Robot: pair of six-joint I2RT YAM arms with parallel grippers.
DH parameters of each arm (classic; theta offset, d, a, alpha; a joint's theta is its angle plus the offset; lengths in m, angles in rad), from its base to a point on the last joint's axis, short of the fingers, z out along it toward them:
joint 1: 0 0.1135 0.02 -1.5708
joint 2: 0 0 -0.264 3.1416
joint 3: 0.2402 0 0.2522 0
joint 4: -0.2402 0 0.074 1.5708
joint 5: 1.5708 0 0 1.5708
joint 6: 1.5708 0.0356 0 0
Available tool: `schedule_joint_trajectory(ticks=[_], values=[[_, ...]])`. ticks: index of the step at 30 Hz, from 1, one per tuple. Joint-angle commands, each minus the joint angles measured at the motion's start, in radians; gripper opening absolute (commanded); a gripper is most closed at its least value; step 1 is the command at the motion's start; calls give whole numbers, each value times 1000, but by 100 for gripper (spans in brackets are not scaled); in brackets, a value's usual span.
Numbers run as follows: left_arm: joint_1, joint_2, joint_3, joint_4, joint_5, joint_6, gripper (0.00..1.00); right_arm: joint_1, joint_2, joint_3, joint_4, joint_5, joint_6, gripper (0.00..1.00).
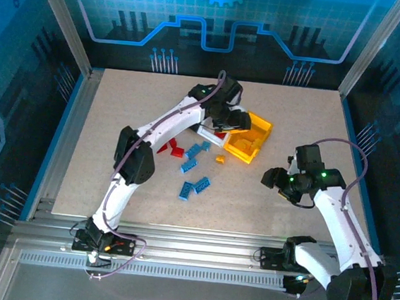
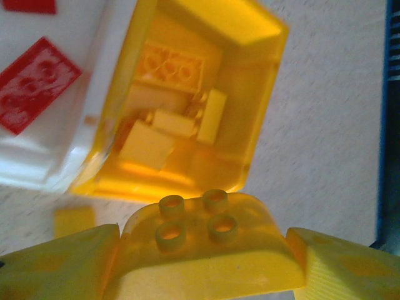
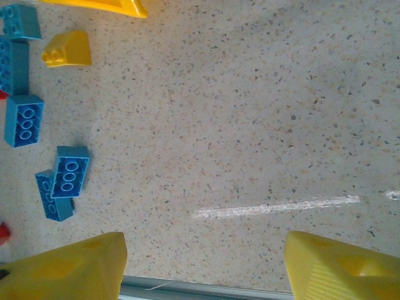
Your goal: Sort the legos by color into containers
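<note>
Left claw holds a yellow brick at the yellow bin
Right claw wide; blues, reds unsorted near table middle

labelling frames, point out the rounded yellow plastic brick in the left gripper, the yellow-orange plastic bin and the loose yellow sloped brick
rounded yellow plastic brick (image 2: 206, 262): left wrist view, its curved top below the studs
yellow-orange plastic bin (image 2: 259, 94): left wrist view, its right wall
loose yellow sloped brick (image 3: 74, 47): right wrist view, its slope
</note>
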Motion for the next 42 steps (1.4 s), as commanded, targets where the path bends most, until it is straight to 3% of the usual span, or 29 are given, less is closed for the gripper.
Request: schedule_joint_trajectory(ticks=[1, 4, 7, 11, 15, 19, 22, 27, 31, 42], values=[[0, 140, 155, 13, 81, -121, 69, -20, -29, 9, -47, -10, 4, 69], [3, 230, 273, 10, 104, -159, 71, -22, -45, 3, -49, -14, 7, 69], [14, 248, 282, 37, 119, -191, 79, -21, -50, -5, -42, -25, 7, 69], [25, 210, 259, 36, 116, -156, 86, -21, -46, -18, -27, -33, 11, 70], [30, 125, 189, -6, 97, -82, 87, -21, -20, -28, 4, -51, 19, 70], [12, -6, 52, -136, -22, 124, 87, -19, 16, -28, 29, -63, 9, 70], [-16, -123, -147, -167, -155, 257, 86, -19, 36, -28, 43, -79, -5, 70], [-41, -240, -438, -88, -197, 295, 85, -20, 54, -36, 65, -117, -15, 70], [-54, -215, -493, -44, -203, 299, 82, -16, 54, -40, 65, -125, -18, 69], [-81, -35, -351, -49, -246, 339, 76, -17, -12, -72, 28, -121, -16, 68]])
